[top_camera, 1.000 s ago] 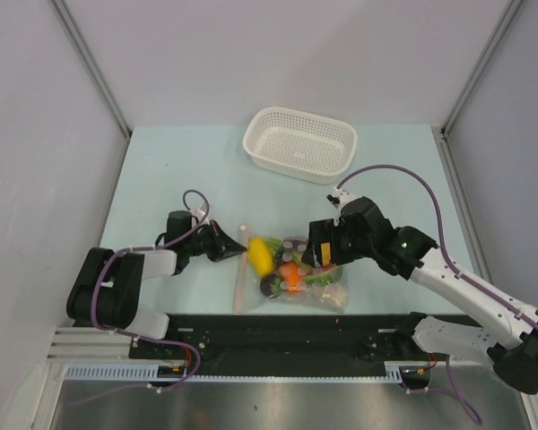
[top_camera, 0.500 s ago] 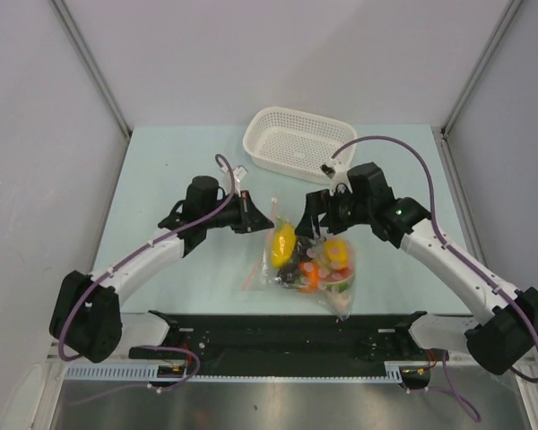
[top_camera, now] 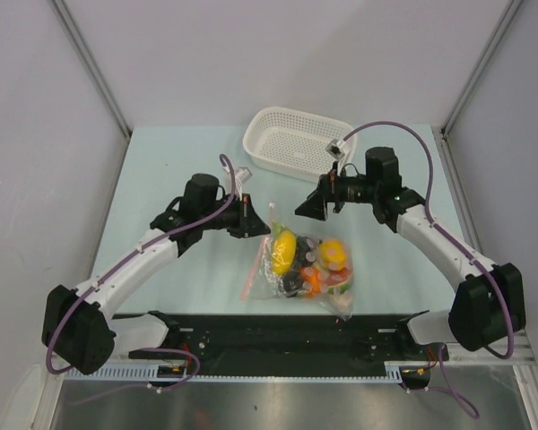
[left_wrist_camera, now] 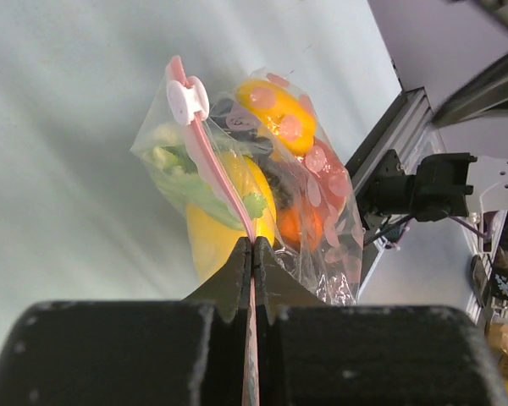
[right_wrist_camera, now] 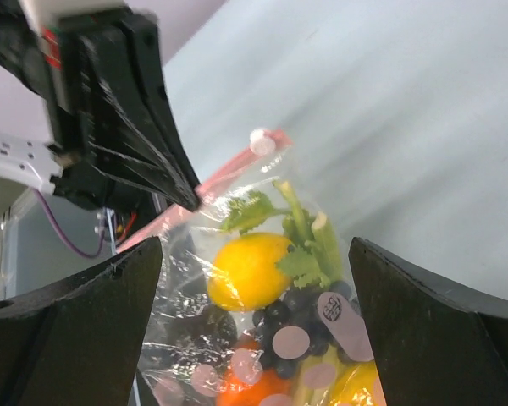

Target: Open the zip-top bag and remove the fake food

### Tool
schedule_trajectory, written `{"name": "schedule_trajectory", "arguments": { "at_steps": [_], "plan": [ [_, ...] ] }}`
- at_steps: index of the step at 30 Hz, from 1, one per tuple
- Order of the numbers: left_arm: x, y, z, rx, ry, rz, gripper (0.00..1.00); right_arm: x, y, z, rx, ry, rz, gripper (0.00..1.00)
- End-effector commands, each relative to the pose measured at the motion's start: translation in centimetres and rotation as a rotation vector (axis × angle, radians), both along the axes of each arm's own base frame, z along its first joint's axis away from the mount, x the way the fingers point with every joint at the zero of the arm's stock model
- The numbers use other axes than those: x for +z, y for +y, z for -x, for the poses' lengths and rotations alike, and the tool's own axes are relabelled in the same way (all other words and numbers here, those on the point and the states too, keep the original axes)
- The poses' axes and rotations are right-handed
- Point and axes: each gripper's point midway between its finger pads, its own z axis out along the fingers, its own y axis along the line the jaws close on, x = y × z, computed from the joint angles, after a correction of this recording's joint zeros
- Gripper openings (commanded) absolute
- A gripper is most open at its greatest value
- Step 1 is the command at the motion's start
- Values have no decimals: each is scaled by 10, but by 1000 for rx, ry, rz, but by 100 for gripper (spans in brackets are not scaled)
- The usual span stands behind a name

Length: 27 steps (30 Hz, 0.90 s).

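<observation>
Raised off the zip-top bag of fake food, the right gripper is now held wide open at its 12 o'clock; the pink strip is pinched by the left gripper at 10 o'clock.

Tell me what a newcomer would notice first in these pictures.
The clear bag stuffed with bright toy food, in the middle of the table, catches the eye first. The left pincer is shut on its pink strip, while the right pincer hangs open close by. A white basket stands behind.
</observation>
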Motion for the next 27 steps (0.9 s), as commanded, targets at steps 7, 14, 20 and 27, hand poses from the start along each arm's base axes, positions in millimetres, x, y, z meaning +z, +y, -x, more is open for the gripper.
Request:
{"name": "schedule_trajectory", "arguments": {
  "at_steps": [7,14,20,27],
  "plan": [
    [88,-15,4,-58,-177,125,0,11,12,19,139,-152,-35,100],
    [83,-15,11,-93,-162,106,0,19,12,21,241,-279,-74,100],
    [89,-16,20,-130,-179,121,0,23,23,9,326,-375,-101,97],
    [87,-16,24,-145,-169,120,0,17,43,-10,418,-382,-131,91]
  ]
}}
